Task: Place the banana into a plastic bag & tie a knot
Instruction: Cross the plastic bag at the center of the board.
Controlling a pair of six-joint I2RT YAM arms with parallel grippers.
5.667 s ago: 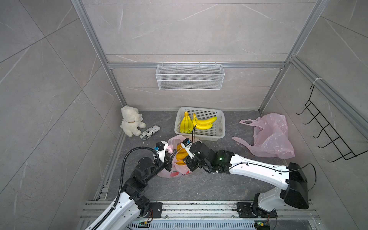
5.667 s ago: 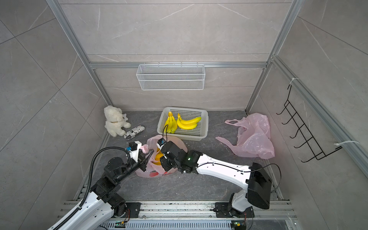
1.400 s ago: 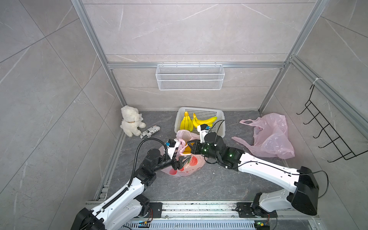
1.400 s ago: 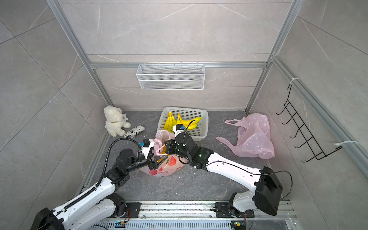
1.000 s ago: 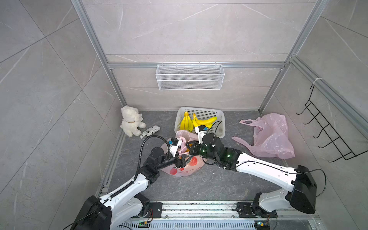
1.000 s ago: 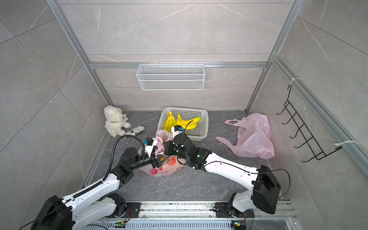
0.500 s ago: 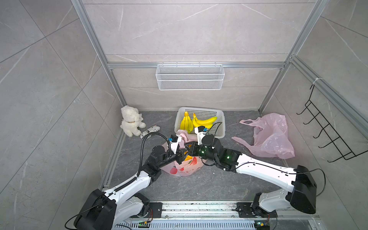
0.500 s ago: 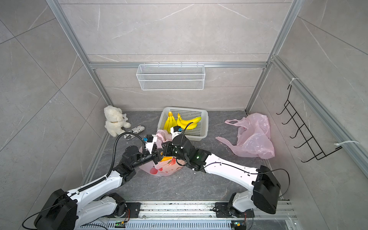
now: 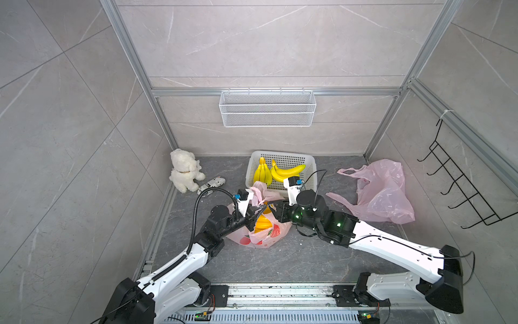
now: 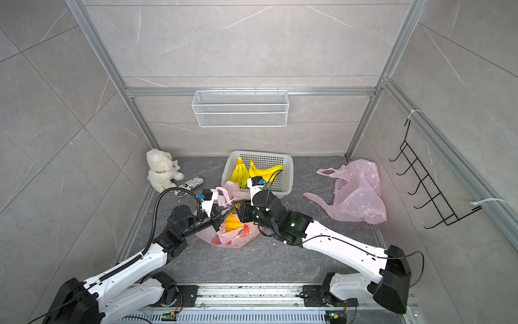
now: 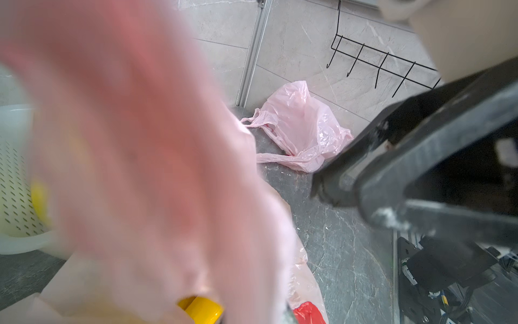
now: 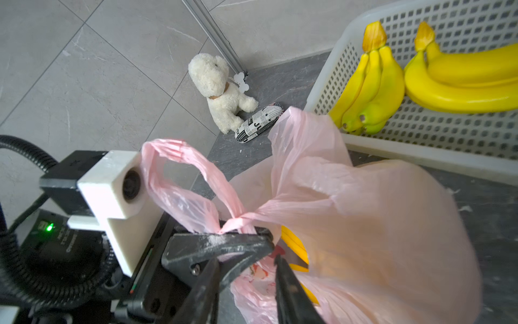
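Two claws meet tip to tip over the bag, on its end nearest the basket.

Top views:
- Bag (image 9: 265, 237) sits on the floor just in front of the basket (image 9: 280, 153).
- Banana (image 9: 262, 223) shows yellow inside the bag, its long axis running roughly along the basket's front wall.
- Left claw (image 9: 256, 213) and right claw (image 9: 273, 208) point at each other. Same in the second eye: left claw (image 10: 221, 213), right claw (image 10: 238, 209).
- Spare bag (image 9: 384, 193) lies well off to the basket's side.

Left wrist:
- Blurred pink plastic covers most of the lens.
- A bit of banana (image 11: 200, 308) peeks out below the plastic.
- Right claw (image 11: 330, 188) is close, but its gap cannot be read here.

Right wrist:
- Left claw (image 12: 252, 236) is clamped tight on the twisted handle (image 12: 238, 221), where the two pink strands cross.
- One loop stands free above that pinch.
- The right claw's own fingers (image 12: 291, 297) stand partly apart with nothing pinched between them that I can see.
- Banana (image 12: 294, 241) sits just beyond them, on the basket side.

Judgement: the crossing lies straight ahead of the right claw and just past its tips. The strand runs across, roughly along the basket's front wall. The left claw already has it, so the right claw is the free one to take the loop.
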